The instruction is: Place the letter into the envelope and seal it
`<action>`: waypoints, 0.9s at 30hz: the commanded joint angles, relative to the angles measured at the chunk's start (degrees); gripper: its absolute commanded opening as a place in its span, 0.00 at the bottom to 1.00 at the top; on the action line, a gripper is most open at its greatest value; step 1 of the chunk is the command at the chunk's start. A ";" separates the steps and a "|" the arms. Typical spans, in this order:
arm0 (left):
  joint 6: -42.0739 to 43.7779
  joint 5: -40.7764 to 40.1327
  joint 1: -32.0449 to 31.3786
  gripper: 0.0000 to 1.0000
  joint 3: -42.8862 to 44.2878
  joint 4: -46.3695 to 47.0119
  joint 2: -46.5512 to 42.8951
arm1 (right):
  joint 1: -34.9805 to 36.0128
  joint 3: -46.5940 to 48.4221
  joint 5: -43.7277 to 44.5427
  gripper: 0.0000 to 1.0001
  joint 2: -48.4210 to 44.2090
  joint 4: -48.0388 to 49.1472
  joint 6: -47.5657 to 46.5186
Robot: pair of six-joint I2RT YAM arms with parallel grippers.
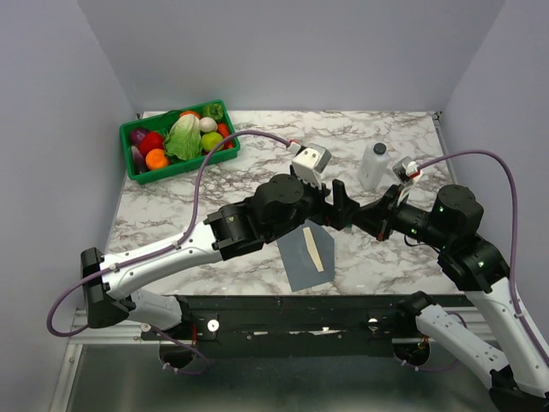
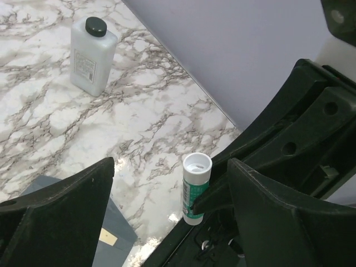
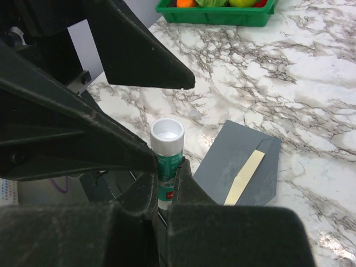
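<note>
The grey envelope [image 1: 300, 262] lies flat on the marble table near the front edge, its flap end pointing to the back of the table. It also shows in the right wrist view [image 3: 233, 161] and the left wrist view [image 2: 119, 225]. A narrow cream strip of the letter [image 3: 245, 178] shows at the flap seam [image 1: 317, 249]; the rest of the sheet is hidden. My right gripper [image 3: 167, 172] is shut on an upright green-and-white glue stick [image 3: 167, 153] above the envelope's far end. My left gripper [image 2: 171, 167] is open, its fingers either side of the glue stick [image 2: 196, 186] without touching it.
A white plastic bottle with a black cap [image 1: 373, 166] stands at the back right, also in the left wrist view [image 2: 92, 55]. A green bin [image 1: 184, 167] of toy vegetables sits at the back left. Both grippers meet mid-table [image 1: 339, 206]. Grey walls enclose the table.
</note>
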 commanded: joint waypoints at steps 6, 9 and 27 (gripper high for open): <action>0.30 -1.28 -0.43 0.67 0.93 -0.79 1.16 | 0.20 0.38 -0.07 0.01 -0.53 -0.28 0.68; 0.13 -1.01 -0.43 0.58 0.31 0.26 0.90 | 0.20 0.11 -0.16 0.01 -0.62 -0.28 0.68; 6.35 18.37 -0.26 0.00 -11.10 18.00 -5.08 | 0.20 -0.24 -10.86 0.01 -1.76 0.77 -2.65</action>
